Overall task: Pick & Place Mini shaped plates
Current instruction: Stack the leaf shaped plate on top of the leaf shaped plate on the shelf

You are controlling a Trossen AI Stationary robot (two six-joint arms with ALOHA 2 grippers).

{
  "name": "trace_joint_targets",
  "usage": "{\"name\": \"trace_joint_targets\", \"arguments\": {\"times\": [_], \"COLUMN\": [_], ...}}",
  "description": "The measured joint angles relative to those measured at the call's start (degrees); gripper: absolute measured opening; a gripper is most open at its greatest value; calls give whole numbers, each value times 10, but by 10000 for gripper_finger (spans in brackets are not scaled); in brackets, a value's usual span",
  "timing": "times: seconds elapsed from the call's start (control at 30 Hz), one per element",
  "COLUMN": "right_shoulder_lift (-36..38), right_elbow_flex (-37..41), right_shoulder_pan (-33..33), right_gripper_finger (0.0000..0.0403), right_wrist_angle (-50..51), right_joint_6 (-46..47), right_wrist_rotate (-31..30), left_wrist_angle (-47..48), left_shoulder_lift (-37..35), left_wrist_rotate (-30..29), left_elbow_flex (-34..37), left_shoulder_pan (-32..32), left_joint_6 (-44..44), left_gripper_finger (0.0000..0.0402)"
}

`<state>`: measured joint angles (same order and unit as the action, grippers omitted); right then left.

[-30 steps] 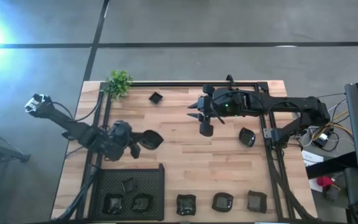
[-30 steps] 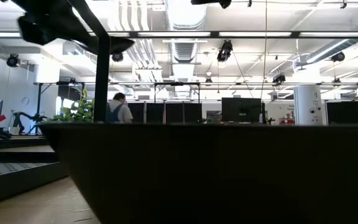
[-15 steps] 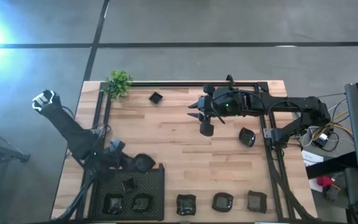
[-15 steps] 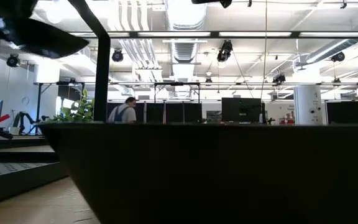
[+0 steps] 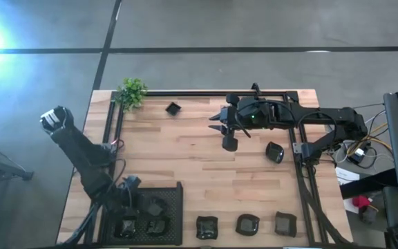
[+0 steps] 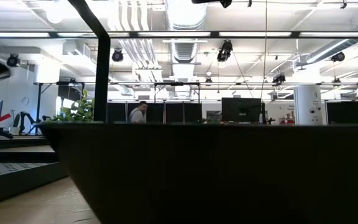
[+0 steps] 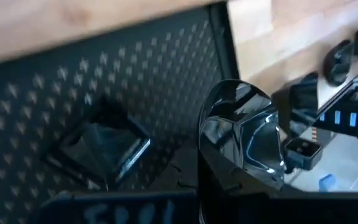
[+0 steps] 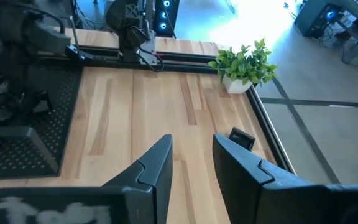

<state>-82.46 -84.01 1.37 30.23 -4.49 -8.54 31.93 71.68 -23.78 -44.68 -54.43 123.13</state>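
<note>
Left gripper (image 5: 131, 203), clamped on a glossy mini plate (image 7: 244, 134), hangs over the mesh tray (image 5: 175, 190) to deposit it beside plates already inside, while the right gripper (image 8: 191, 163), fingers apart, waits well beyond the tray.

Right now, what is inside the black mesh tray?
In the black mesh tray lie small dark plates; the left wrist view shows an angular one. The left gripper holds a glossy plate over it and covers part, so the exact count is uncertain.
</note>
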Motion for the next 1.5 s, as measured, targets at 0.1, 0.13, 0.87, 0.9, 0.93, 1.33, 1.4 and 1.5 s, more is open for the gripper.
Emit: {"name": "trace_joint_targets", "arguments": {"times": [0.1,0.13,0.87,0.9,0.93,1.33,1.4,1.5], "right_shoulder_lift": [0,0,0,0,0,0,0,0], "right_elbow_flex": [0,0,0,0,0,0,0,0], "right_shoulder_pan": [0,0,0,0,0,0,0,0], "right_gripper_finger": [111,109,97,96,95,81,79,77], "right_wrist_angle": [0,0,-1,-1,-1,-2,-2,-2], "right_joint_6": [0,0,0,0,0,0,0,0], "right_wrist_rotate": [0,0,-1,-1,-1,-1,-1,-1], "left_wrist_angle": [-39,-52,-138,-139,-138,-139,-139,-139], "left_shoulder_lift": [16,19,98,98,98,98,98,98], "left_wrist_rotate": [13,17,56,56,57,56,55,55], "left_elbow_flex": [0,0,0,0,0,0,0,0], "left_shoulder_pan": [-10,-13,-24,-24,-24,-21,-20,-19], "left_joint_6": [5,0,-4,-4,-5,-12,-12,-12], "left_gripper_finger": [0,0,0,0,0,21,24,25]}}
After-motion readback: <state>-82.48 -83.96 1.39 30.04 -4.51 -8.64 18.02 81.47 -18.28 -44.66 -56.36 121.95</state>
